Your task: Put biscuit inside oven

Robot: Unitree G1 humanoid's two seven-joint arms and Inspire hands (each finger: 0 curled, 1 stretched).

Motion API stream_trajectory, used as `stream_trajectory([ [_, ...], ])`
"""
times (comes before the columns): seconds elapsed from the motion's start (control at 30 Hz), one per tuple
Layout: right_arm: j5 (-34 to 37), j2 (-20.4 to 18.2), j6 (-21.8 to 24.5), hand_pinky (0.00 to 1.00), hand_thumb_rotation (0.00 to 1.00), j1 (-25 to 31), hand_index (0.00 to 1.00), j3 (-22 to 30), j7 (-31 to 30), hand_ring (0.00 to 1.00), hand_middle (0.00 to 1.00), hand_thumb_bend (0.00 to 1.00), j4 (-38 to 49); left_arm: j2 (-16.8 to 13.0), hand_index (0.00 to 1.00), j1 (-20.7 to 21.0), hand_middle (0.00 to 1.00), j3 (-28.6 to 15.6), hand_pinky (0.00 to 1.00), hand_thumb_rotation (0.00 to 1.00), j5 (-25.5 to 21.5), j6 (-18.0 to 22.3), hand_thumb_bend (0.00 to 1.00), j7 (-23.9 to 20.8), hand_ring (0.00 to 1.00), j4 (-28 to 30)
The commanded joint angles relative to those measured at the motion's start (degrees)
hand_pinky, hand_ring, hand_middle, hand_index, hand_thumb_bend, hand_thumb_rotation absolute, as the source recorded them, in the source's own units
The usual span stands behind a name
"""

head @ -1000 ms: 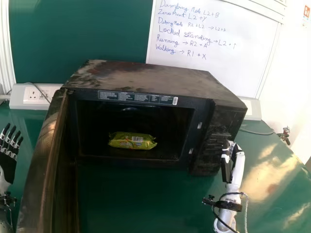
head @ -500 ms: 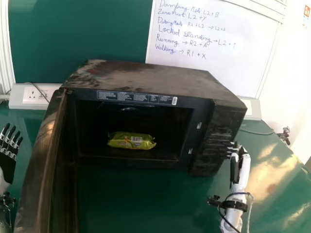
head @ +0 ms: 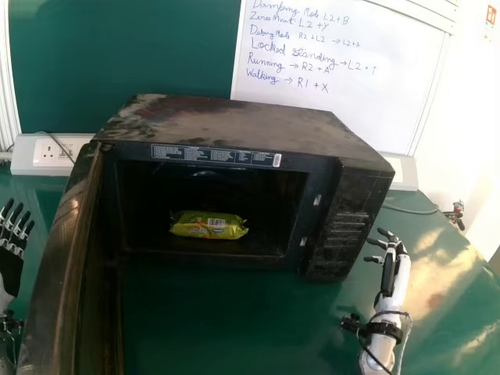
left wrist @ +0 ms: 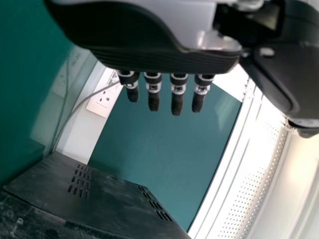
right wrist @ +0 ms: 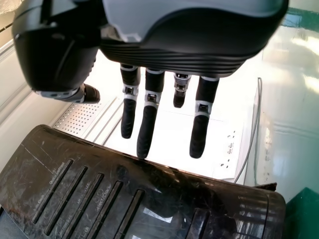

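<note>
Biscuit packet in the oven, door wide open

In the head view, the green biscuit packet lay on its side inside the dark oven, a little left of the frame's centre. It rested on the cavity floor, back from the front edge, with no hand on it. The placing the task asked for therefore looked done. The door stood swung open down the left of the frame, over the green tabletop. Shutting it was not part of the wording, so at most that and drawing the arms clear seemed left. The right hand was at the right of the frame, just beside the control panel, empty, its fingers loosely extended and apart. The left hand was at the left edge, beyond the door, palm bare and fingers spread.

In the left wrist view, the left hand's fingers were straight, with gaps between them, and pinched nothing.

In the right wrist view, the right hand's fingers reached out long and separate near the panel's edge, the thumb off to one side. Whether a fingertip brushed the casing could not be told.
</note>
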State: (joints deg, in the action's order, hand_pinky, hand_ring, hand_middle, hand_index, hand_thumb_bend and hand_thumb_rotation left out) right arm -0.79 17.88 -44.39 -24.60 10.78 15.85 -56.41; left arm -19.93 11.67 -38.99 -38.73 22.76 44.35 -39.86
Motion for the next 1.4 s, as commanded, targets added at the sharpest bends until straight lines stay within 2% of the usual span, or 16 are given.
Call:
stream_trajectory([
  [0.0, 0.0, -4.1, 0.6, 0.4, 0.68, 3.8, 0.7, -0.5, -0.3, 0.46, 0.54, 0.44, -1.6, 2.8, 0.97, -2.0, 0.82, -0.3, 0.95, 0.0, -1.0, 0.1, 0.0, 1.2, 0.77, -2.6],
  [0.13, -0.2, -4.3, 0.5, 0.41, 0.69, 4.2, 0.7, -0.5, -0.3, 0.46, 0.54, 0.44, -1.0, 2.8, 0.98, -2.1, 0.81, -0.6, 0.99, 0.0, -2.6, 0.2, 0.0, 4.8, 0.76, -2.6],
  [0.2, -0.5, -4.4, 0.6, 0.4, 0.68, 4.4, 0.69, -0.6, 0.0, 0.46, 0.53, 0.44, -0.7, 2.6, 0.97, -2.1, 0.8, -0.7, 1.0, 0.0, -3.5, 0.4, 0.0, 8.0, 0.75, -2.5],
  [0.27, -0.9, -4.3, 0.7, 0.4, 0.68, 4.5, 0.7, -0.8, 0.3, 0.46, 0.54, 0.44, -0.5, 2.3, 0.95, -1.9, 0.75, -0.8, 1.0, 0.0, -5.0, -0.3, 0.0, 12.1, 0.69, -2.4],
  [0.3, -1.0, -4.3, 0.7, 0.4, 0.68, 4.5, 0.7, -0.8, 0.3, 0.46, 0.54, 0.44, -0.4, 2.1, 0.91, -1.7, 0.67, -0.9, 0.51, 0.0, -5.6, -0.5, 0.0, 14.3, 0.58, -2.5],
  [0.33, -1.1, -4.2, 0.8, 0.4, 0.68, 4.5, 0.7, -0.9, 0.5, 0.46, 0.54, 0.44, -0.4, 1.7, 0.87, -1.5, 0.61, -0.7, 0.21, 0.0, -5.9, -0.6, 0.0, 16.2, 0.49, -2.6],
  [0.37, -1.0, -4.3, 0.6, 0.4, 0.68, 4.5, 0.7, -0.9, 0.3, 0.46, 0.54, 0.44, -0.4, 1.6, 0.85, -1.4, 0.58, -0.5, 0.11, 0.0, -6.1, -0.6, 0.0, 17.4, 0.44, -2.3],
  [0.43, -1.0, -4.3, 0.5, 0.4, 0.69, 4.5, 0.69, -0.9, 0.2, 0.46, 0.54, 0.44, -0.4, 1.9, 0.77, -1.8, 0.51, 0.1, 0.02, 0.0, -6.6, -2.0, 0.0, 18.7, 0.35, -0.1],
  [0.6, -1.4, -4.3, 0.5, 0.41, 0.69, 4.4, 0.7, -1.1, 0.4, 0.47, 0.54, 0.44, -0.6, 3.9, 0.61, -4.2, 0.44, 2.6, 0.0, 0.0, -7.3, -7.6, 0.0, 18.4, 0.31, 9.3],
  [0.73, -1.9, -4.4, 0.4, 0.4, 0.67, 4.3, 0.7, -1.3, 1.2, 0.46, 0.54, 0.44, -0.7, 5.2, 0.53, -4.7, 0.4, 4.4, 0.0, 0.0, -7.6, -8.7, 0.0, 20.4, 0.27, 13.0],
  [0.93, -2.0, -4.6, 0.4, 0.41, 0.67, 4.3, 0.7, -1.1, 1.2, 0.46, 0.54, 0.44, -0.7, 6.0, 0.53, -5.1, 0.39, 5.8, 0.0, 0.0, -7.6, -9.8, 0.0, 20.8, 0.25, 14.9],
  [1.2, -2.5, -4.4, 0.4, 0.41, 0.69, 4.3, 0.71, -1.2, 1.5, 0.47, 0.55, 0.45, -0.9, 7.4, 0.52, -4.2, 0.39, 7.4, 0.02, 0.0, -6.5, -7.3, 0.0, 22.1, 0.28, 14.2],
  [1.37, -3.3, -4.2, 0.4, 0.41, 0.71, 4.3, 0.7, -1.4, 2.3, 0.47, 0.55, 0.45, -0.9, 7.8, 0.53, -4.3, 0.4, 8.5, 0.04, 0.0, -6.3, -7.6, 0.0, 22.4, 0.28, 14.3],
])
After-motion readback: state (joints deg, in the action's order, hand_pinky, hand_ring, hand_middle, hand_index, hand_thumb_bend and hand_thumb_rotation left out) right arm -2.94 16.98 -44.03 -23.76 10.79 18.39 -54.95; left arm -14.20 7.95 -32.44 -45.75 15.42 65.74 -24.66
